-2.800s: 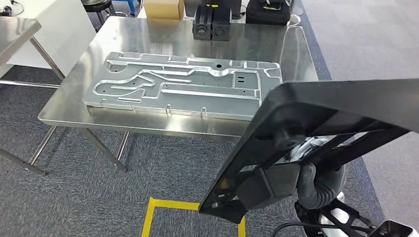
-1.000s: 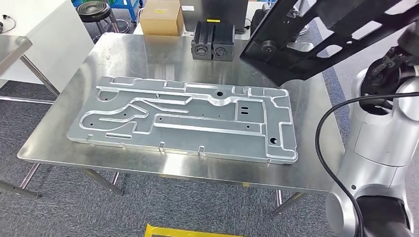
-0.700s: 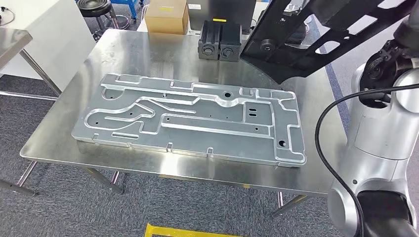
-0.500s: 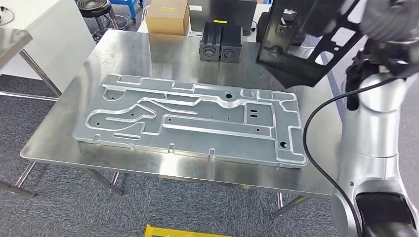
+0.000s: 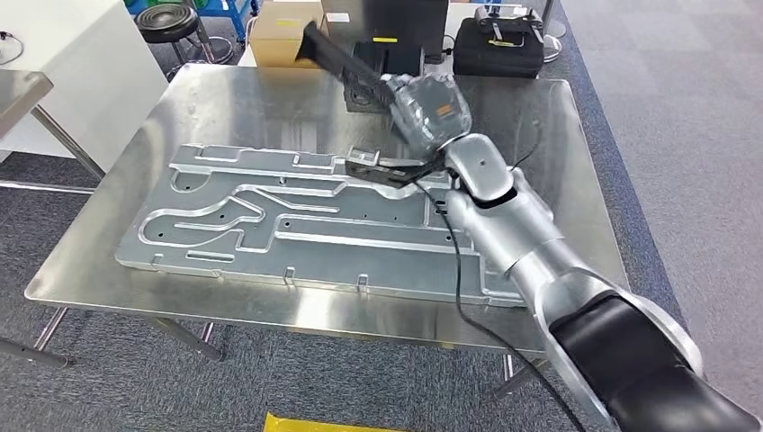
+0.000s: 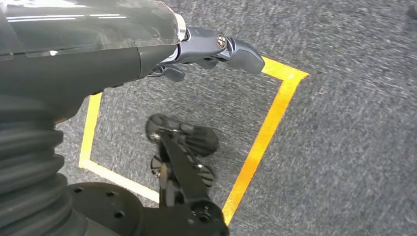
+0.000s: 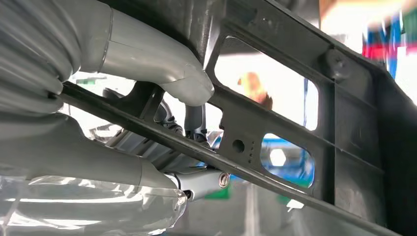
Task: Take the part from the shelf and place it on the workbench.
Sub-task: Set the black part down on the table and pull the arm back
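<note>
The part (image 5: 337, 58) is a black open frame with cut-outs, held on edge by my right hand (image 5: 430, 112) above the back middle of the steel workbench (image 5: 234, 90). My right wrist's camera bracket hangs close over the large aluminium plate (image 5: 315, 225); I cannot tell whether they touch. In the right wrist view the thumb (image 7: 147, 64) presses on the part (image 7: 344, 147) and darker fingers reach through a cut-out. My left hand (image 6: 147, 54) hangs over the carpet with its fingers apart and nothing in them.
The aluminium plate covers most of the bench, leaving bare steel along the back and right side. A cardboard box (image 5: 274, 40) and a black bag (image 5: 499, 49) stand behind the bench. A second steel table (image 5: 18, 90) is at the left. Yellow tape (image 6: 265, 132) marks the floor.
My right arm has swung the black part from high at the back right down and left, over the bench's back middle. The camera has shifted slightly.
</note>
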You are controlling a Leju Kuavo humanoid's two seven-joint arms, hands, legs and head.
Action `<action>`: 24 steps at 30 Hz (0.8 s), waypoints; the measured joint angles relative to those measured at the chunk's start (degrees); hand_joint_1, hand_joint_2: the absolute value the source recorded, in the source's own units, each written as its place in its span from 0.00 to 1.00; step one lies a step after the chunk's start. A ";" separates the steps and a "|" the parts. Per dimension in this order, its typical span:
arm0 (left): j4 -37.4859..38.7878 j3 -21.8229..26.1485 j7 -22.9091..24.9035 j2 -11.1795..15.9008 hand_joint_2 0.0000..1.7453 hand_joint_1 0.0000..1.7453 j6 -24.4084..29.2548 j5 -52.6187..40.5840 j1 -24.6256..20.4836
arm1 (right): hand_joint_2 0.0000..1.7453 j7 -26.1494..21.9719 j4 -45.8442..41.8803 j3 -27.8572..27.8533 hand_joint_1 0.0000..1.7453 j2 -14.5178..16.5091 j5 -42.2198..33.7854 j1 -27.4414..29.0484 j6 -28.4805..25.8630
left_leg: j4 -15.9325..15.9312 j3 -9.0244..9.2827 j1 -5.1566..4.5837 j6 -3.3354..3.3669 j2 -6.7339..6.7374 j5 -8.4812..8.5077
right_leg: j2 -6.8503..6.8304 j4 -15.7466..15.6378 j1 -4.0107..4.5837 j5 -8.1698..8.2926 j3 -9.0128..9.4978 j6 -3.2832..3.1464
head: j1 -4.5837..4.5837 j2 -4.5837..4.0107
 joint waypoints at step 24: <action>0.00 -3.99 -0.95 -1.02 1.00 0.00 -3.31 1.42 -1.67 | 1.00 0.02 17.75 20.34 1.00 12.30 19.95 3.43 6.66 | -15.01 8.24 -0.05 0.47 0.20 5.24 | -0.24 0.04 0.25 -0.04 0.04 0.26 | -0.01 0.00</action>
